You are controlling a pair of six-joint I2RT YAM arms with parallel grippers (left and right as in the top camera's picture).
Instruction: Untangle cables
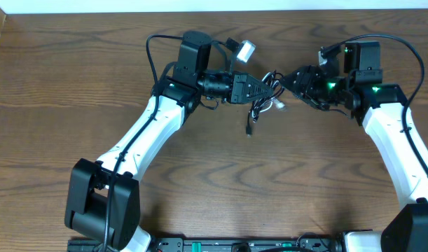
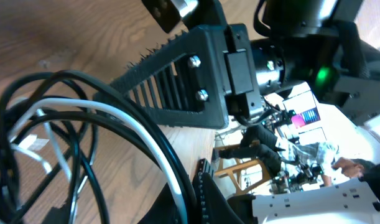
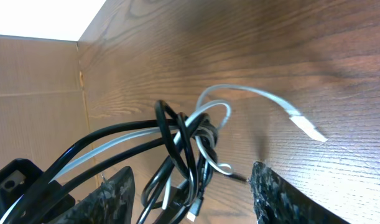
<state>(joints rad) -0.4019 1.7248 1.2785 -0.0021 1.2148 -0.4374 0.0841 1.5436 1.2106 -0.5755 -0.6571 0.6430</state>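
The 2 cables (image 3: 183, 143), light, limp, knotted, sit clamped in the left claw (image 1: 268, 85); the right claw (image 3: 193, 177), apart, should take the bundle.

The overhead camera looks straight down from well above the counter (image 1: 221, 189), taking in the whole workspace. Each wrist camera sits low and very close to the cables (image 1: 259, 105). The left one faces the right arm (image 2: 301, 25), the right one a cardboard wall (image 3: 34, 93). All three views share the cables.
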